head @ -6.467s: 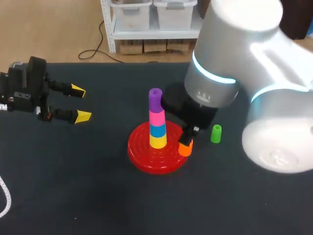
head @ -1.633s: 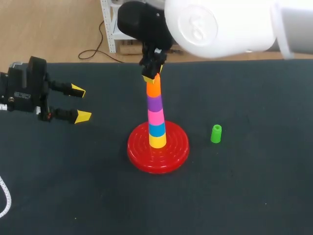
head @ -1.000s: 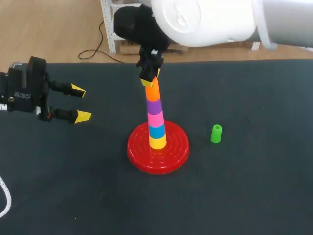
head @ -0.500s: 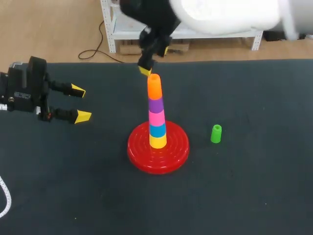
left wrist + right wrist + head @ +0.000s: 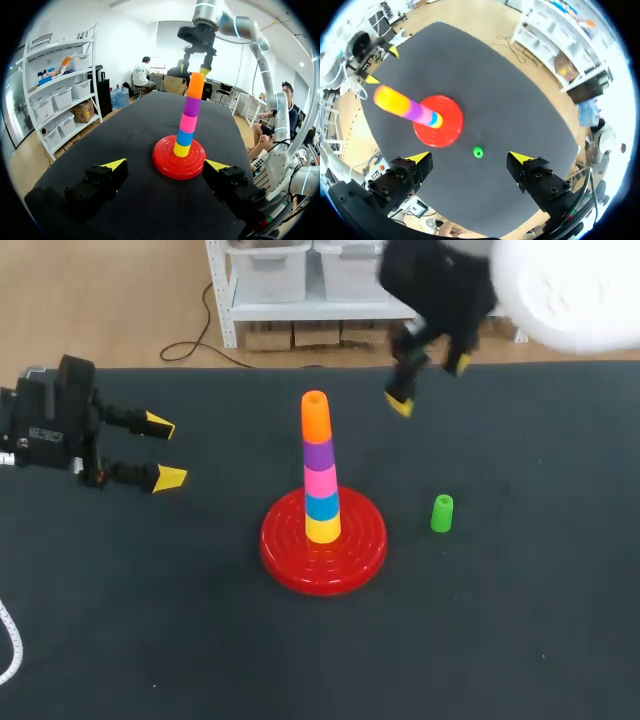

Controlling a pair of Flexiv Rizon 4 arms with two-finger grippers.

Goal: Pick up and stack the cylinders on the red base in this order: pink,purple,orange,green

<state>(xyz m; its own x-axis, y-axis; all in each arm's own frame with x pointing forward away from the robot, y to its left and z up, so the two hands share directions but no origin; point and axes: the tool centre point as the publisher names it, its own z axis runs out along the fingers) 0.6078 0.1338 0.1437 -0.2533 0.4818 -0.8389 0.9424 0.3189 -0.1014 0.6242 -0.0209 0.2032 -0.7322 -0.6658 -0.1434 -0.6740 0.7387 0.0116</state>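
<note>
Orange [image 5: 315, 415] is on top, over purple [image 5: 318, 453], on the base [image 5: 290, 560]. Only green [image 5: 442, 513] is left, we think; it stands at 3 o'clock from the base, apart. Our right gripper [image 5: 430, 383] hangs high at 1 o'clock, empty, fingers apart. Next we should lower it around green and close. Our left gripper [image 5: 165, 451], fingers apart, is at 9 o'clock.

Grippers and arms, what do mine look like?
The left gripper and right gripper are black and blocky, each with two fingers ending in bright yellow wedge tips. The right arm is thick, rounded and white.
</note>
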